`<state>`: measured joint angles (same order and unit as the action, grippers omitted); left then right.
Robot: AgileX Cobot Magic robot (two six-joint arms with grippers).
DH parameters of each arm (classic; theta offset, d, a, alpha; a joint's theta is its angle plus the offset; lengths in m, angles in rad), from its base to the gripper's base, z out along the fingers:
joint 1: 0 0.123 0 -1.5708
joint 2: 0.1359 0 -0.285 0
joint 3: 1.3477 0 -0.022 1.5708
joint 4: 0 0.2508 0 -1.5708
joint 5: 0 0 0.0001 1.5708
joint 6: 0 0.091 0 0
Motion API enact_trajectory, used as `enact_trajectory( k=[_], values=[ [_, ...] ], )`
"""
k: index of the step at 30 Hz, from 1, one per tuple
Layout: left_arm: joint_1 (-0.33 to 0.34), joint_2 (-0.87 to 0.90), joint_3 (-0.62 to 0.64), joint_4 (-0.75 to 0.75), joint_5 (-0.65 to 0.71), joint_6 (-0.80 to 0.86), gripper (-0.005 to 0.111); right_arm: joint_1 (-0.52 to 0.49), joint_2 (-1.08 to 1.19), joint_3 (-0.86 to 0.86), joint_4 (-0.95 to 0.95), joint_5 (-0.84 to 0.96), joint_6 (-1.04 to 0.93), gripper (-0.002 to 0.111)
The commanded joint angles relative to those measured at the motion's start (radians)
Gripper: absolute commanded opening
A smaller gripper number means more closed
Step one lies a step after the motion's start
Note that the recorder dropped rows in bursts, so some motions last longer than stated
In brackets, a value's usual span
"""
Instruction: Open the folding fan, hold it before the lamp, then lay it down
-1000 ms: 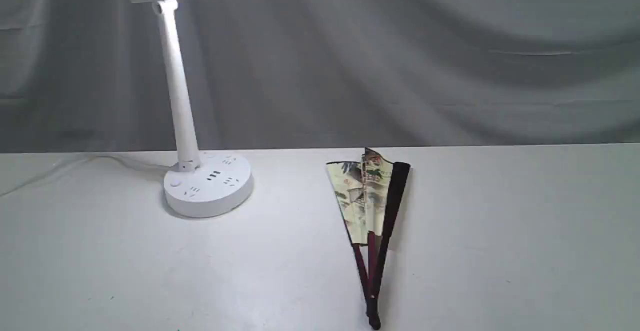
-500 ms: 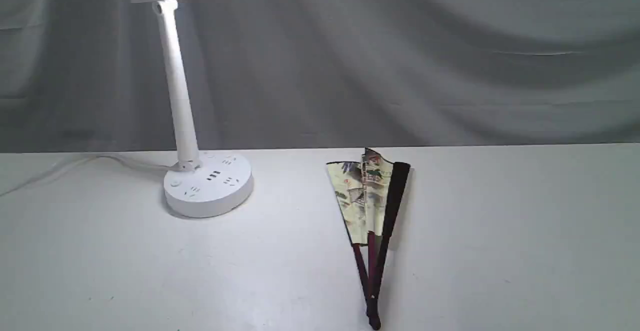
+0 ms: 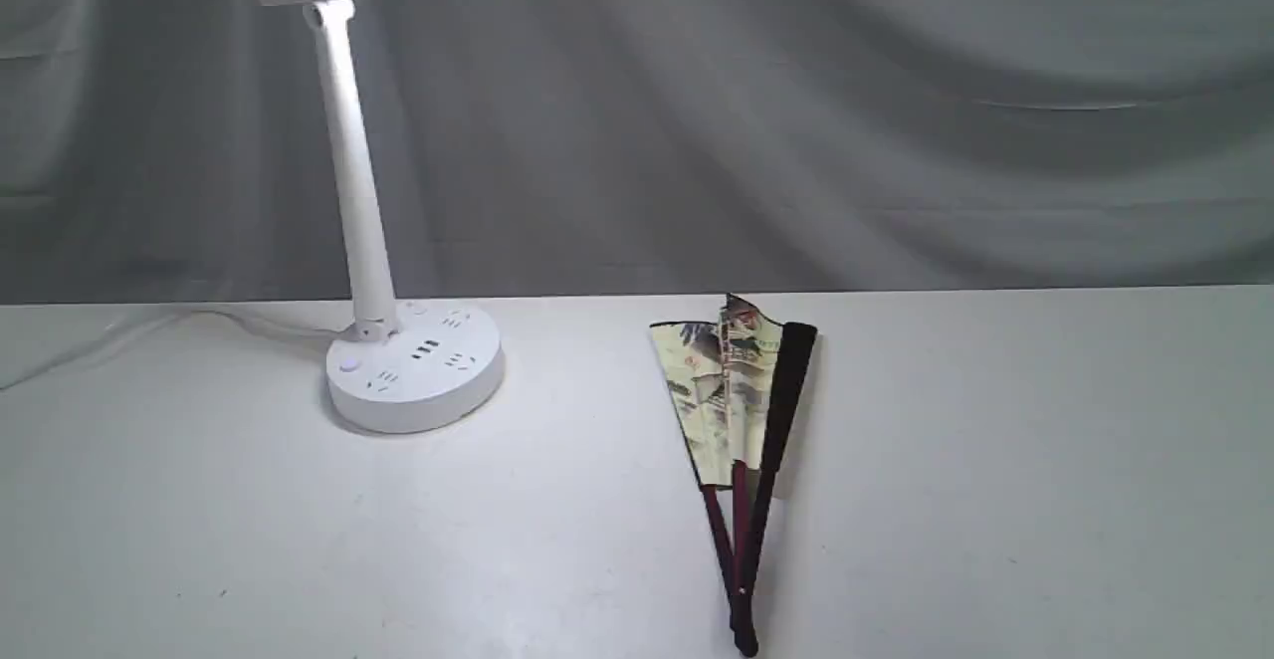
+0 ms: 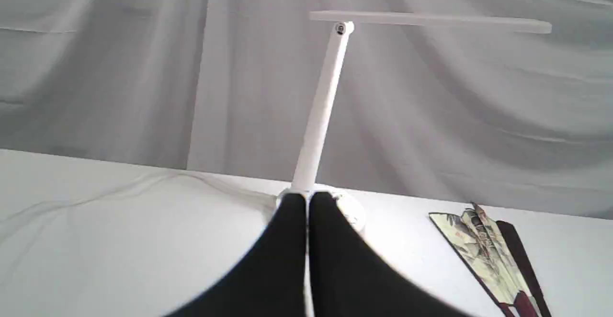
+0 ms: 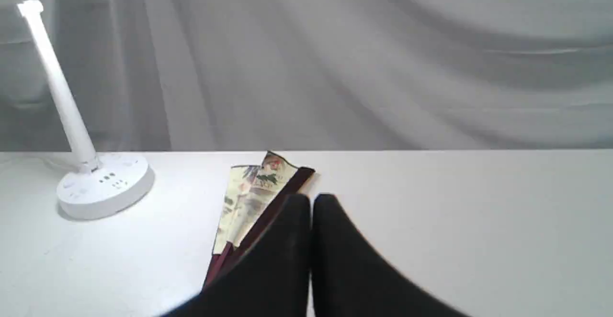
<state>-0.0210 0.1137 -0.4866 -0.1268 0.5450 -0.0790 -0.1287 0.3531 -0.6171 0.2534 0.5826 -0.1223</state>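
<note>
The left hand (image 4: 307, 202) shows only in its own wrist view. Its two black fingers are pressed together with nothing between them, and they point toward the lamp (image 3: 358, 191), covering part of its round base. The right hand (image 5: 311, 201) is likewise closed tight and empty, and it is aimed at the folding fan (image 3: 737, 400). Its fingers block the lower ribs and the pivot from that camera.

The exterior view shows the fan lying alone on the white worktop (image 3: 995, 490), partly spread, well to the right of the lamp base. Its painted paper points toward the grey backdrop cloth (image 3: 896, 141) and its pivot lies just inside the bottom edge of the picture. The left wrist view cuts off the fan's rib end. How high either hand sits above the worktop cannot be made out.
</note>
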Motion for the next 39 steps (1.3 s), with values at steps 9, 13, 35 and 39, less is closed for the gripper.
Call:
enact_trajectory(
  k=[9,13,35,39],
  values=[
    [-0.001,0.276,-0.04,0.012,-0.149,0.086,0.0,0.0,0.296,-0.059,-0.007,-0.145,0.007,0.0],
    [-0.001,0.356,-0.04,0.012,-0.184,0.086,0.0,0.0,0.387,-0.059,-0.007,-0.183,0.001,0.0],
    [-0.001,0.865,-0.225,0.005,-0.136,0.113,0.0,0.0,0.783,-0.152,-0.007,-0.211,-0.037,0.006],
    [-0.001,0.942,-0.276,0.003,-0.122,0.113,0.0,0.0,0.856,-0.222,0.021,-0.17,-0.052,0.018]
  ],
)
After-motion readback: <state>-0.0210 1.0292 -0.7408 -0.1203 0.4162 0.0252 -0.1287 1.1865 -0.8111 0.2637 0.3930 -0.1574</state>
